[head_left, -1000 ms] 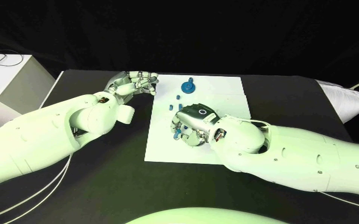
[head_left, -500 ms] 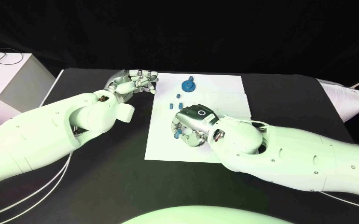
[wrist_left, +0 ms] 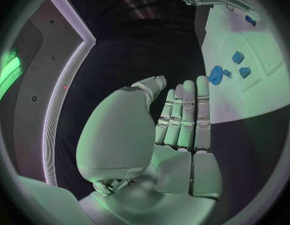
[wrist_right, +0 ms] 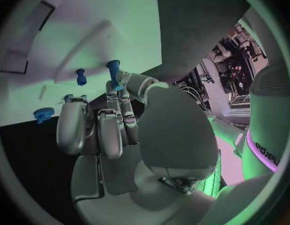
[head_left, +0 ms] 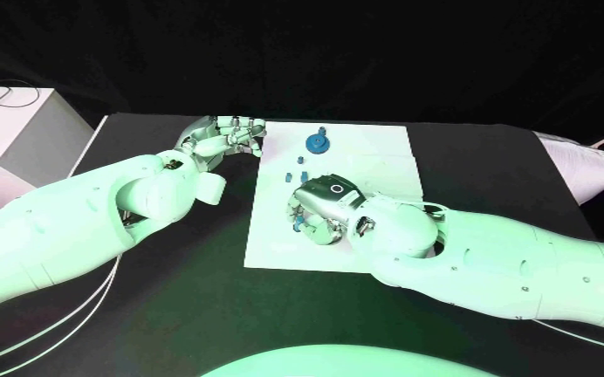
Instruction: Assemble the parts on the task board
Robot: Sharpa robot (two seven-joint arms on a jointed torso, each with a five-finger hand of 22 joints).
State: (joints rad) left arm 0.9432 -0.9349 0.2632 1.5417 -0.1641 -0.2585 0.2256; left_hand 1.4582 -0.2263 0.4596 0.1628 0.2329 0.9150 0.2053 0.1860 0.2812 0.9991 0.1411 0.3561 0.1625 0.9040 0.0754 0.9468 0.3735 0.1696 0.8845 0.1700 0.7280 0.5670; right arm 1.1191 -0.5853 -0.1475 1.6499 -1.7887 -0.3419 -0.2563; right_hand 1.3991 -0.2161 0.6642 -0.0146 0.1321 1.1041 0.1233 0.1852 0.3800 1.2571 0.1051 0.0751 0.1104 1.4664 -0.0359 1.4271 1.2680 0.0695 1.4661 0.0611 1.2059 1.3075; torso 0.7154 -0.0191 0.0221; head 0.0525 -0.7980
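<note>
Gripping: right hand pinches one blue peg over the task board.
Idle: left hand, fingers straight, holding nothing.
Gears: one.

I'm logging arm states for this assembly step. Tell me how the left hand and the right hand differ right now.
The left hand rests at the task board's left edge, while the right hand is over the board's middle. The left hand holds nothing, fingers straight and side by side; the right hand pinches a blue peg at its fingertips. Both are silver hands on white arms.
</note>
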